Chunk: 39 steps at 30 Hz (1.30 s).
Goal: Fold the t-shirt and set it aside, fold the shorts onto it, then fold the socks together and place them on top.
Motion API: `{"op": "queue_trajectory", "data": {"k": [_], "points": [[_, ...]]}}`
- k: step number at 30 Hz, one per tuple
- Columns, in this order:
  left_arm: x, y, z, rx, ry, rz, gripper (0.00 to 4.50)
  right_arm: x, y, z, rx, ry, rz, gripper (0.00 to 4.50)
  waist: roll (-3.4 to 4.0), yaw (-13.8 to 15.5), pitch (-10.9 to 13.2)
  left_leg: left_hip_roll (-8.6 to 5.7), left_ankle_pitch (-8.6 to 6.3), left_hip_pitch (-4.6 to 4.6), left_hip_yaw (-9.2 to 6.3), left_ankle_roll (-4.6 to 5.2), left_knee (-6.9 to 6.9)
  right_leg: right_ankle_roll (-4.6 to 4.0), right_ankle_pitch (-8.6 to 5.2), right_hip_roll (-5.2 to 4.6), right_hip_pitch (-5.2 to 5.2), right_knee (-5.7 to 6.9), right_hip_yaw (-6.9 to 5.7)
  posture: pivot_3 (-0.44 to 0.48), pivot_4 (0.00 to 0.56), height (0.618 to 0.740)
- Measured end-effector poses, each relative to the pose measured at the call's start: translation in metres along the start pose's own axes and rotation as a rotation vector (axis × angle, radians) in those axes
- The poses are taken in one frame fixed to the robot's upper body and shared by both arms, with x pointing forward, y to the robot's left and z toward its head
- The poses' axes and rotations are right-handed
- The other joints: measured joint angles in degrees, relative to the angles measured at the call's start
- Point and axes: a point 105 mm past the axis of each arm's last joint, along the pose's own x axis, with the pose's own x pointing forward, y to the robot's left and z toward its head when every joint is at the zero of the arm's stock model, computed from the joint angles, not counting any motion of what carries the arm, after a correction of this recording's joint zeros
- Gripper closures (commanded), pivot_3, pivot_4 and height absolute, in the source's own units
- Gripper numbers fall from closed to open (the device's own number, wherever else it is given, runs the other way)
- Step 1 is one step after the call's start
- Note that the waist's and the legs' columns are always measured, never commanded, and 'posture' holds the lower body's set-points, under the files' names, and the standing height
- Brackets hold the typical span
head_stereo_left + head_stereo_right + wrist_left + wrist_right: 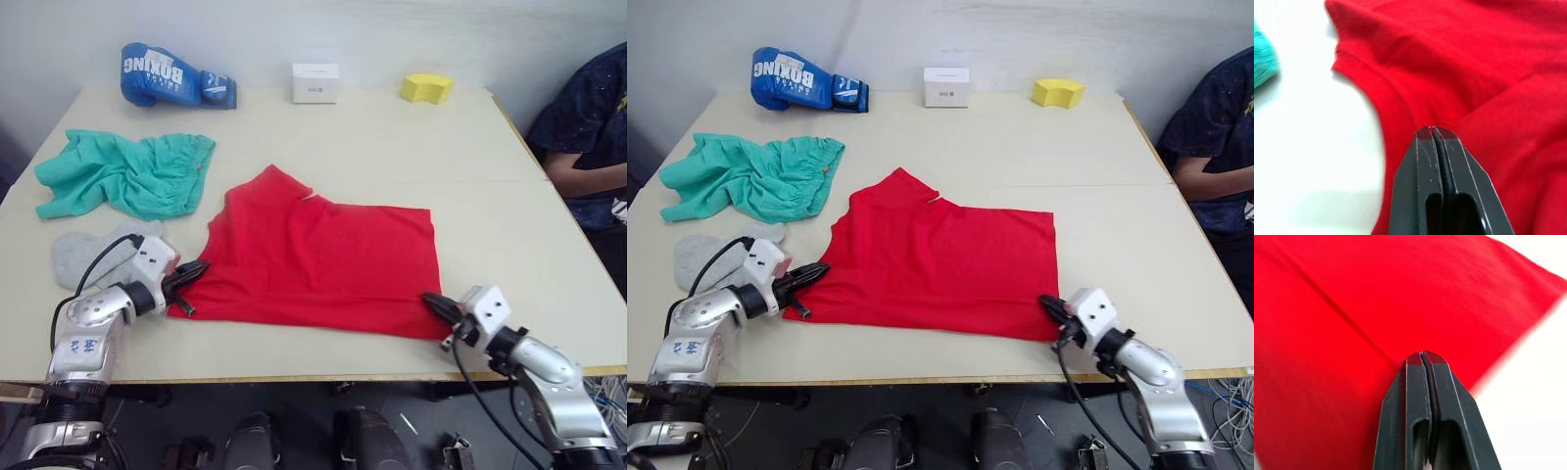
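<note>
One readable word out here: "BOXING", in white capitals across the main body of the blue boxing glove (174, 76) lying at the far left of the counter (392, 137). There is smaller white print under it, too small to make out. The white box (315, 83) beside it carries a faint dark mark on its front face, but it cannot be read.

L (195, 270) & R (432, 303) fingers closed, low.
</note>
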Motion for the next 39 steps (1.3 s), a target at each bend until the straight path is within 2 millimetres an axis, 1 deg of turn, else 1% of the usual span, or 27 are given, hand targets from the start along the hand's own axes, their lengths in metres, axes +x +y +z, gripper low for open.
{"op": "queue_trajectory", "data": {"k": [1,2,4,5,7,9,10,11,12,14,15,16,19,21,22,23,26,28,30,31,33,34,35,37,38,39], "points": [[-0.006,0.0,0.0,-0.021,-0.018,0.01,4.46,-0.007,-0.005,-0.002,0.001,0.018,-0.015,4.5,-0.01,-0.08,0.01,0.02,0.02,0.0,-0.01,-0.02,0.0,-0.01,0.01,0.01,-0.01,0.02,0.0,0.0,0.15,0.74],[-0.012,-0.001,0.004,-0.041,-0.054,0.013,4.46,-0.012,-0.008,-0.002,0.012,0.019,-0.021,4.5,-0.03,-0.15,0.04,0.03,0.03,-0.02,-0.01,-0.04,-0.03,-0.02,0.01,0.01,-0.05,0.04,0.01,0.0,0.15,0.74],[-0.026,-0.007,0.02,-0.042,-0.125,-0.021,4.46,-0.018,-0.006,0.012,0.018,-0.01,0.021,4.5,-0.01,-0.36,0.06,0.08,0.06,-0.01,-0.01,-0.08,-0.09,-0.05,0.0,0.03,-0.06,0.08,0.02,0.0,0.15,0.74],[-0.034,-0.011,0.031,-0.023,-0.153,-0.054,4.29,-0.02,-0.003,0.023,0.01,-0.033,0.057,4.5,-0.01,-0.38,0.06,0.09,0.07,0.01,-0.02,-0.1,-0.1,-0.06,-0.01,0.05,-0.06,0.08,0.02,0.0,0.15,0.74],[-0.047,-0.018,0.043,0.034,-0.156,-0.12,3.86,-0.025,0.004,0.038,-0.003,-0.047,0.139,4.13,0.0,-0.34,0.06,0.09,0.07,0.04,-0.02,-0.12,-0.12,-0.08,-0.03,0.07,-0.05,0.08,0.01,0.0,0.15,0.74],[-0.063,-0.023,0.036,0.125,-0.066,-0.193,3.3,-0.034,0.018,0.044,-0.049,-0.006,0.269,3.61,0.04,-0.23,0.07,0.08,0.06,0.07,-0.01,-0.13,-0.23,-0.13,-0.05,0.07,-0.05,-0.05,0.01,0.0,0.15,0.74],[-0.068,-0.023,0.032,0.16,-0.028,-0.209,2.97,-0.038,0.024,0.043,-0.05,0.014,0.31,3.25,0.03,-0.09,0.07,0.08,0.05,0.07,-0.02,-0.14,-0.27,-0.15,-0.06,0.08,-0.05,-0.11,-0.01,0.0,0.15,0.74],[-0.072,-0.023,0.027,0.196,0.004,-0.231,2.6,-0.04,0.029,0.043,-0.052,0.029,0.353,2.87,0.03,-0.01,0.07,0.08,0.04,0.05,-0.01,-0.14,-0.26,-0.16,-0.07,0.07,-0.07,-0.13,-0.01,0.0,0.15,0.74],[-0.075,-0.024,0.024,0.24,0.03,-0.255,2.34,-0.042,0.034,0.043,-0.069,0.053,0.4,2.55,0.06,0.0,0.09,0.07,0.02,0.03,0.0,-0.12,-0.26,-0.17,-0.07,0.04,-0.09,-0.17,0.0,0.0,0.15,0.74],[-0.08,-0.023,0.015,0.315,0.089,-0.299,1.67,-0.045,0.037,0.041,-0.119,0.104,0.466,1.84,0.06,0.05,0.09,0.07,0.01,0.03,0.01,-0.09,-0.32,-0.29,-0.08,0.03,-0.06,-0.42,-0.01,0.0,0.15,0.74],[-0.081,-0.023,0.009,0.343,0.114,-0.317,1.64,-0.045,0.038,0.039,-0.137,0.12,0.479,1.41,0.06,0.08,0.08,0.07,0.02,0.03,0.0,-0.09,-0.48,-0.91,-0.33,0.03,-0.05,-0.69,-0.01,0.0,0.15,0.74],[-0.081,-0.024,0.004,0.367,0.131,-0.329,1.64,-0.044,0.039,0.037,-0.149,0.13,0.487,1.1,0.05,0.08,0.08,0.07,0.02,0.0,0.01,-0.08,-0.53,-1.07,-0.39,0.03,-0.03,-0.8,-0.01,0.0,0.15,0.74],[-0.072,-0.027,-0.007,0.421,0.166,-0.364,1.64,-0.035,0.039,0.024,-0.194,0.172,0.501,1.1,0.05,0.05,0.08,0.04,0.02,-0.15,0.05,-0.01,-0.53,-0.96,-0.32,-0.01,-0.1,-0.82,0.01,0.0,0.15,0.74],[-0.067,-0.027,-0.008,0.433,0.171,-0.38,1.64,-0.031,0.035,0.019,-0.223,0.196,0.49,1.1,0.05,0.01,0.08,0.04,-0.03,-0.22,0.07,0.01,-0.54,-0.49,-0.07,-0.01,-0.17,-0.76,0.01,0.0,0.15,0.74],[-0.066,-0.027,-0.008,0.438,0.17,-0.384,1.64,-0.03,0.034,0.019,-0.24,0.191,0.494,1.1,0.04,0.0,0.07,0.05,-0.06,-0.19,0.07,-0.03,-0.55,-0.19,0.1,0.02,-0.16,-0.73,-0.02,0.0,0.15,0.74],[-0.064,-0.027,-0.008,0.448,0.17,-0.388,1.64,-0.027,0.034,0.02,-0.259,0.184,0.498,1.1,0.03,-0.01,0.06,0.07,-0.07,-0.16,0.06,-0.04,-0.55,-0.22,0.07,0.04,-0.15,-0.73,-0.03,0.0,0.15,0.74],[-0.058,-0.02,-0.007,0.505,0.185,-0.388,1.64,-0.02,0.03,0.02,-0.289,0.181,0.501,1.72,0.05,-0.06,0.06,0.08,-0.06,0.02,0.07,-0.07,-0.55,-0.23,0.06,0.06,-0.05,-0.67,-0.04,0.0,0.15,0.74],[-0.054,-0.015,-0.007,0.53,0.195,-0.379,1.64,-0.015,0.028,0.019,-0.296,0.181,0.493,2.41,0.08,-0.16,0.03,0.08,-0.01,0.13,0.07,-0.05,-0.54,-0.18,0.11,0.05,0.0,-0.67,-0.02,0.0,0.15,0.74],[-0.051,-0.011,-0.008,0.542,0.197,-0.372,1.64,-0.011,0.025,0.018,-0.305,0.183,0.483,3.08,0.12,-0.22,0.0,0.08,0.03,0.19,0.07,-0.02,-0.53,-0.44,0.12,0.04,0.01,-0.72,0.02,0.0,0.15,0.74],[-0.049,-0.01,-0.008,0.55,0.198,-0.374,1.83,-0.01,0.024,0.017,-0.313,0.188,0.482,3.42,0.16,-0.23,-0.05,0.07,0.03,0.22,0.07,-0.02,-0.53,-0.54,0.13,0.04,-0.01,-0.77,0.02,0.0,0.15,0.74],[-0.045,-0.008,-0.009,0.568,0.213,-0.384,2.28,-0.007,0.023,0.015,-0.316,0.197,0.483,4.1,0.32,-0.22,-0.3,0.08,0.03,0.28,0.08,-0.02,-0.66,-1.13,-0.04,0.04,-0.01,-1.04,0.01,0.0,0.15,0.74],[-0.044,-0.007,-0.011,0.572,0.223,-0.389,2.55,-0.007,0.023,0.015,-0.314,0.2,0.483,4.4,0.41,-0.19,-0.41,0.08,0.03,0.28,0.1,-0.02,-0.69,-1.13,-0.03,0.03,0.01,-1.06,0.02,0.0,0.15,0.74],[-0.043,-0.006,-0.013,0.569,0.23,-0.388,2.89,-0.006,0.022,0.014,-0.315,0.202,0.484,4.5,0.55,-0.13,-0.61,0.08,0.03,0.29,0.11,-0.02,-0.7,-1.13,-0.03,0.03,0.01,-1.06,0.02,0.0,0.15,0.74],[-0.041,-0.005,-0.016,0.564,0.247,-0.392,3.53,-0.006,0.022,0.014,-0.317,0.204,0.486,4.5,0.82,-0.07,-1.0,0.08,0.12,0.29,0.13,0.05,-0.72,-1.06,-0.01,0.04,0.09,-1.01,0.02,0.0,0.15,0.74],[-0.04,-0.005,-0.018,0.563,0.257,-0.393,3.84,-0.006,0.022,0.014,-0.319,0.203,0.488,4.5,0.9,-0.05,-1.17,0.08,0.18,0.29,0.14,0.08,-0.73,-0.8,0.11,0.04,0.09,-0.93,0.02,0.0,0.15,0.74],[-0.04,-0.005,-0.021,0.559,0.264,-0.395,4.16,-0.006,0.022,0.014,-0.321,0.202,0.49,4.5,0.99,-0.05,-1.27,0.08,0.19,0.29,0.14,0.09,-0.73,-0.33,0.35,0.04,0.09,-0.87,0.02,0.0,0.15,0.74]]}}
